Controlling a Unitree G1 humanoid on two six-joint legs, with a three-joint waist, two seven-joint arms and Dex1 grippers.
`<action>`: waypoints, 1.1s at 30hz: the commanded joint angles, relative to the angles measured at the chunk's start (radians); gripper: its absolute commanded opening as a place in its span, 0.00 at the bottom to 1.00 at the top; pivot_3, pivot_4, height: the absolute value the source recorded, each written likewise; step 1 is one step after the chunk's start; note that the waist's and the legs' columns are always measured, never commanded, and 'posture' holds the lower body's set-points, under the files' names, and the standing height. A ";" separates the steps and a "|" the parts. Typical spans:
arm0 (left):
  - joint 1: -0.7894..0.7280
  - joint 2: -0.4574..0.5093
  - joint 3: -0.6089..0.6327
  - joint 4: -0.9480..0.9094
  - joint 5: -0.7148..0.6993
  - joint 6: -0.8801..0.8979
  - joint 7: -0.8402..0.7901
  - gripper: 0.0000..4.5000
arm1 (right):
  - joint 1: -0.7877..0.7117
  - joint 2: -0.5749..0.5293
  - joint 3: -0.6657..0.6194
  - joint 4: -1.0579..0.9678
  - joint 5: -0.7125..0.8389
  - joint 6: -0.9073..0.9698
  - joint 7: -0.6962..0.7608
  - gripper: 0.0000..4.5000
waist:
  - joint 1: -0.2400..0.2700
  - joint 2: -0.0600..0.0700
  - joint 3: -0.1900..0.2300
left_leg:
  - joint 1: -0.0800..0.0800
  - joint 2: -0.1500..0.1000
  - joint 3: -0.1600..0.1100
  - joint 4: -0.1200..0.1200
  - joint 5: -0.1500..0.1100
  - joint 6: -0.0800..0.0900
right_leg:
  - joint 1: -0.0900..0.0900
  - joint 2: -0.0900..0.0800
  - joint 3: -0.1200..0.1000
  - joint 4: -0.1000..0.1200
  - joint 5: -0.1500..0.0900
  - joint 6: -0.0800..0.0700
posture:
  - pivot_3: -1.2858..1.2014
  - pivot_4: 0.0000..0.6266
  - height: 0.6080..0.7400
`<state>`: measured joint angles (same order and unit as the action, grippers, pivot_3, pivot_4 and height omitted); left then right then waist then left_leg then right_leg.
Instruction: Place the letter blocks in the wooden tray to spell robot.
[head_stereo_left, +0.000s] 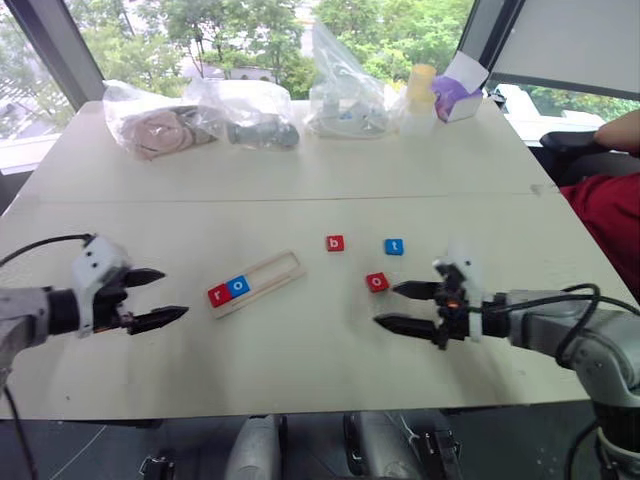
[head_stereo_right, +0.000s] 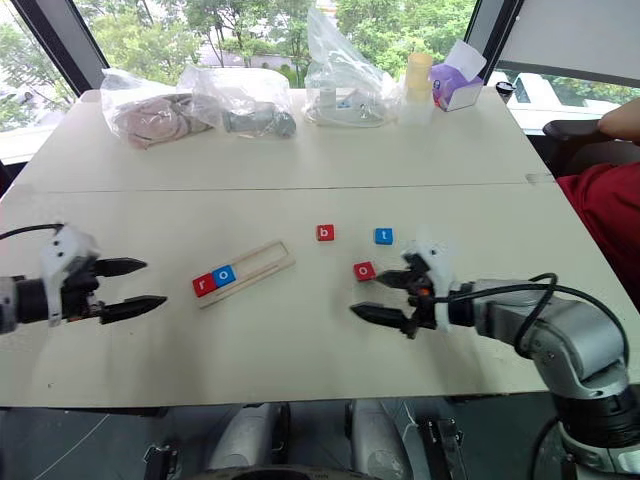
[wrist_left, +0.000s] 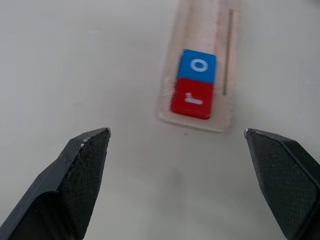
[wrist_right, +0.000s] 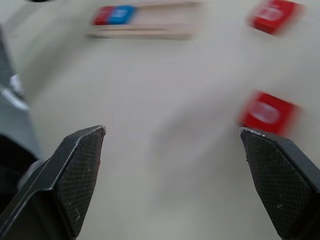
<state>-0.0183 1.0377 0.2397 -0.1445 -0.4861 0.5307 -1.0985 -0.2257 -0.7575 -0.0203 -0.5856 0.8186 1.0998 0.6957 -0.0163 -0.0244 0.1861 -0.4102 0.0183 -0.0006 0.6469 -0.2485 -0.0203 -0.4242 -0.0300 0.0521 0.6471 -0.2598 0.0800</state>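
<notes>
The wooden tray (head_stereo_left: 262, 281) lies slanted at the middle of the table, with a red r block (head_stereo_left: 218, 294) and a blue o block (head_stereo_left: 238, 286) side by side at its near left end. Loose on the table to its right are a red b block (head_stereo_left: 335, 243), a blue t block (head_stereo_left: 394, 246) and a red o block (head_stereo_left: 377, 282). My right gripper (head_stereo_left: 392, 306) stands open and empty just right of the red o block, not touching it. My left gripper (head_stereo_left: 165, 297) is open and empty, left of the tray, pointing at the tray's filled end.
Several clear plastic bags (head_stereo_left: 240, 112) with items, a yellow-capped bottle (head_stereo_left: 420, 96) and a purple and white object (head_stereo_left: 457, 90) line the far edge. A person in red (head_stereo_left: 608, 215) sits at the right side. Bare tabletop lies in front of the tray.
</notes>
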 joint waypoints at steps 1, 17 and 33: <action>-0.056 -0.041 -0.099 0.025 0.056 -0.058 -0.015 1.00 | -0.014 0.042 0.115 -0.074 -0.034 -0.015 -0.040 0.99 | 0.000 0.000 0.000 | 0.000 0.000 0.000 0.000 0.000 0.000 | 0.000 0.000 0.000 0.000 0.000 0.000 | 0.52 0.24 1.00; -0.102 -0.237 -0.263 0.102 0.234 -0.180 0.104 0.88 | -0.013 0.108 0.211 -0.034 -0.175 -0.115 -0.093 1.00 | 0.000 -0.001 -0.001 | 0.001 0.000 -0.001 0.003 0.000 0.000 | 0.002 0.000 0.000 0.002 0.001 0.001 | 0.52 0.24 1.00; -0.283 -0.162 -0.303 0.099 0.175 -0.239 -0.186 0.69 | 0.095 0.180 -0.115 0.024 -0.056 -0.156 -0.121 1.00 | 0.002 -0.001 -0.001 | 0.001 -0.001 -0.001 0.003 0.000 0.000 | 0.002 0.001 -0.001 0.002 0.002 0.003 | 0.52 0.24 1.00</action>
<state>-0.2882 0.8639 -0.0327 -0.0379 -0.2956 0.3242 -1.2154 -0.1332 -0.5809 -0.0890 -0.5388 0.7280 0.9511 0.5780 -0.0141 -0.0258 0.1850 -0.4094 0.0172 -0.0015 0.6493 -0.2484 -0.0201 -0.4218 -0.0289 0.0512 0.6490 -0.2581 0.0831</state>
